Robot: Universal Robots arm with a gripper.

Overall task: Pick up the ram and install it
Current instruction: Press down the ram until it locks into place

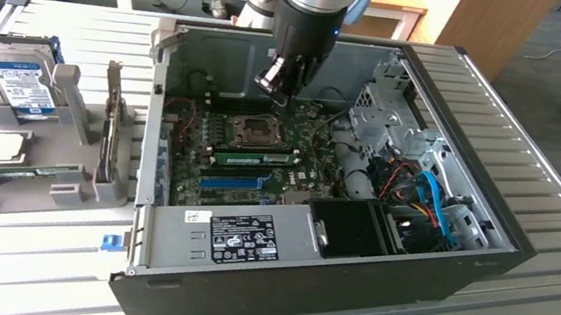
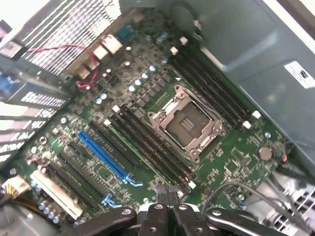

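- The gripper (image 1: 281, 84) hangs over the open case (image 1: 485, 258), at twelve o'clock of the CPU socket (image 1: 258, 129); its fingers are closed, holding nothing.
- The ram (image 1: 250, 156) sits in a motherboard slot at six o'clock of the socket.
- Judgement: check both latches and even seating.

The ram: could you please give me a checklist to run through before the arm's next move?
1. Ram held: not ok; the ram lies in the grey holder, outside the case.
2. Gripper ready to grasp: not ok; the gripper is shut, over the motherboard.
3. Case open: ok.
4. Free memory slot: cannot tell; a green stick sits beside the CPU socket.
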